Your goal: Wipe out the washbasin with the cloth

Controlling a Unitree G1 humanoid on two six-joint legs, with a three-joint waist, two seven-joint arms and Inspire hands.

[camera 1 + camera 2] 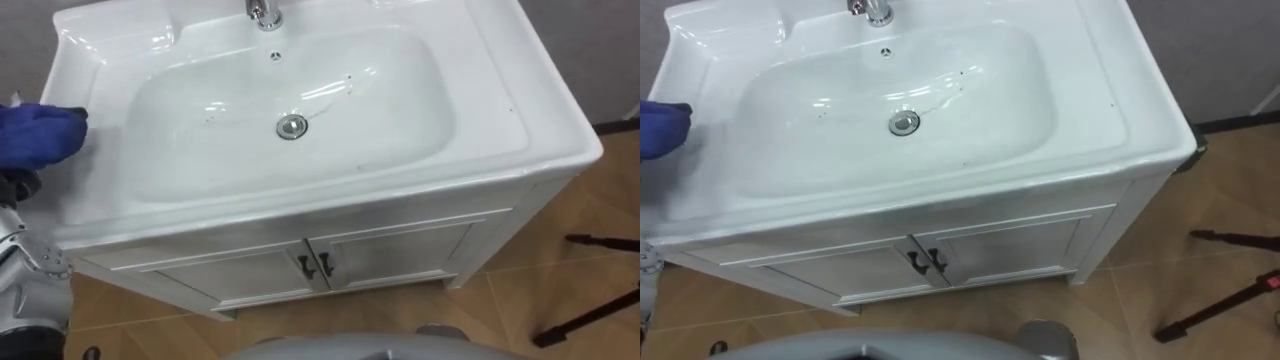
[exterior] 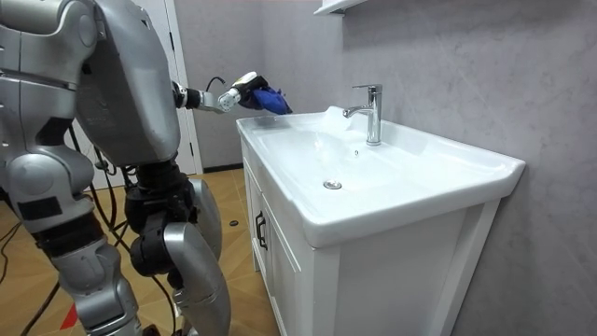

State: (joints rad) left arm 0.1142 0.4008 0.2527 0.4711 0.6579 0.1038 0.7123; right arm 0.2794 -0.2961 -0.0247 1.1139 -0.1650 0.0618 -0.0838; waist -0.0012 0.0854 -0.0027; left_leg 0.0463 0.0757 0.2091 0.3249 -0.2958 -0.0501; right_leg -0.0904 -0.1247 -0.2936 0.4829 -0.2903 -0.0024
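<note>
Task item: blue cloth, bunched into a soft wad over the far-left rim of the basin, outside the bowl.
Left hand: the left hand is closed around the cloth. Fabric covers most of the hand in the eye views, and the room view shows the wad sticking out past the fingers.
Work surface: white glazed ceramic basin set in a white cabinet. Chrome faucet at the far centre, overflow hole below it, drain at the bowl centre.
Soil: small dark specks on the bowl floor, one left of the drain and one to its far right.
Cloth handling: judged light, limp and compressible. It should follow the bowl's curve under pressure and is not fragile. A loose tail may drag or fold under.
Hold point: judged best gripped around the middle of the wad, leaving a pad of fabric below the fingers as the contact face.
Basin handling: judged rigid, fixed and slippery when glazed. The cloth should glide, so downward pressure is needed.
Progress: judged at the start, with the cloth not yet in the bowl.
Hazard: the faucet stands in the path of far strokes.
</note>
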